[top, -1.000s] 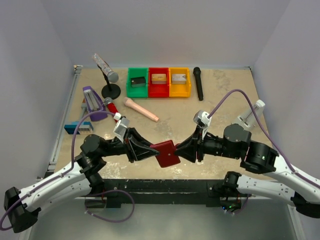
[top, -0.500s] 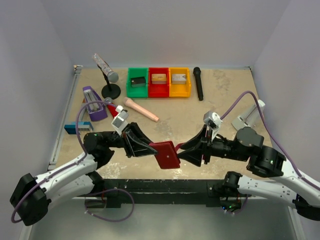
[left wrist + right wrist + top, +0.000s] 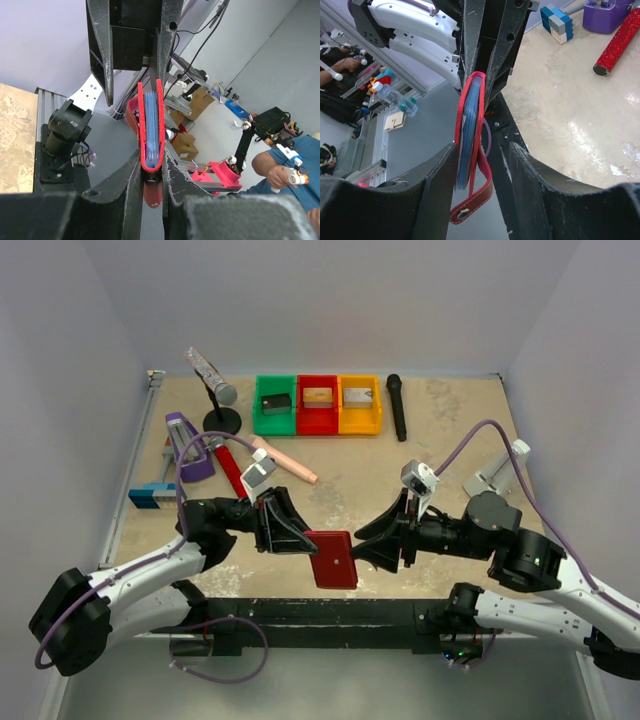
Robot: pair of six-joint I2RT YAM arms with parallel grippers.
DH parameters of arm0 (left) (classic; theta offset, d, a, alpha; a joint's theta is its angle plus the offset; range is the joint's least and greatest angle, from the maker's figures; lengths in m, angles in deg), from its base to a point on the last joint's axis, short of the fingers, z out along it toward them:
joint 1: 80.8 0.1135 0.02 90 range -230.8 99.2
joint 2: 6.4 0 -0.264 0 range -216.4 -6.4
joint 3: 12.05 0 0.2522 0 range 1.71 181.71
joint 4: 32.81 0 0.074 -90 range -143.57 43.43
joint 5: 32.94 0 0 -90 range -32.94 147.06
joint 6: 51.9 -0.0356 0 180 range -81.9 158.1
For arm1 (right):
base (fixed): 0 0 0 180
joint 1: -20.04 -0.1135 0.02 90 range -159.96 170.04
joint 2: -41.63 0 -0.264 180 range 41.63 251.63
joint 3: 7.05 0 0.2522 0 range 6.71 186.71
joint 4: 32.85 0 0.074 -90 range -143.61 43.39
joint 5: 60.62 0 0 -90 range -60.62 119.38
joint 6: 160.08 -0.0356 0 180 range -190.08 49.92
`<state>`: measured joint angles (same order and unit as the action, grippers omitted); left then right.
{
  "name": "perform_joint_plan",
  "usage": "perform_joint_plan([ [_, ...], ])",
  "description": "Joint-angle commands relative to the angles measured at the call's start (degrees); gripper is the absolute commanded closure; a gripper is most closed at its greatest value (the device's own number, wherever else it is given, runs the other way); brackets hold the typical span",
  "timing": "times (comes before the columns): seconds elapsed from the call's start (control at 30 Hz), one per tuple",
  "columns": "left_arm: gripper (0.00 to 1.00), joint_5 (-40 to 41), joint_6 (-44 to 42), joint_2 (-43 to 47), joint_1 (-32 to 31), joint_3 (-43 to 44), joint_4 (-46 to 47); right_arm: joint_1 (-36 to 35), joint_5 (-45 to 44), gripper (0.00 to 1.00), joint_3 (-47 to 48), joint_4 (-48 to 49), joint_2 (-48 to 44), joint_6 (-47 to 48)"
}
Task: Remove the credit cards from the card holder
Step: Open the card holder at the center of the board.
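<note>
From above, my left hand (image 3: 303,540) is clamped on the card holder (image 3: 331,558), held up over the middle of the bench's (image 3: 450,440) near edge. My right hand (image 3: 360,543) sits just to its right.

Left wrist: the holder stands edge-on, its long axis running away from my fingers, with a red rim around pale blue pockets.

Right wrist: my right fingers (image 3: 440,190) straddle its far end, spread and not pinching. No credit cards stand proud.

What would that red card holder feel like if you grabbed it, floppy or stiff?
Probably fairly stiff: the card holder sticks out straight though the left gripper pinches only one end. Its strap dangles, so that bit is likely floppy. Packed pockets may make it thick and springy.
</note>
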<state>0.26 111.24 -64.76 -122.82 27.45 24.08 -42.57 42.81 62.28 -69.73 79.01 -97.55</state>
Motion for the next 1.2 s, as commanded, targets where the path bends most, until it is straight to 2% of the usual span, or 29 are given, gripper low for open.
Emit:
perform_joint_plan([
  [0.0, 1.0, -0.3, 1.7, 1.3, 0.3, 2.6, 18.5, 0.2, 1.3, 0.5, -0.4, 3.2, 0.6, -0.8],
  [0.6, 1.0, -0.8, 1.9, 3.2, 0.3, 2.2, 18.5, 1.7, 2.6, 0.5, -3.7, 5.4, -0.5, -3.2],
  [0.9, 1.0, -0.7, 1.7, 2.7, 0.3, 1.3, 18.5, 2.1, 2.8, 0.43, -4.6, 7.0, -1.6, -4.4],
  [1.17, 1.0, -0.2, 1.7, 1.9, 0.3, 2.5, 18.4, 2.1, 8.2, 0.45, -3.4, 7.5, 1.7, -4.0],
])
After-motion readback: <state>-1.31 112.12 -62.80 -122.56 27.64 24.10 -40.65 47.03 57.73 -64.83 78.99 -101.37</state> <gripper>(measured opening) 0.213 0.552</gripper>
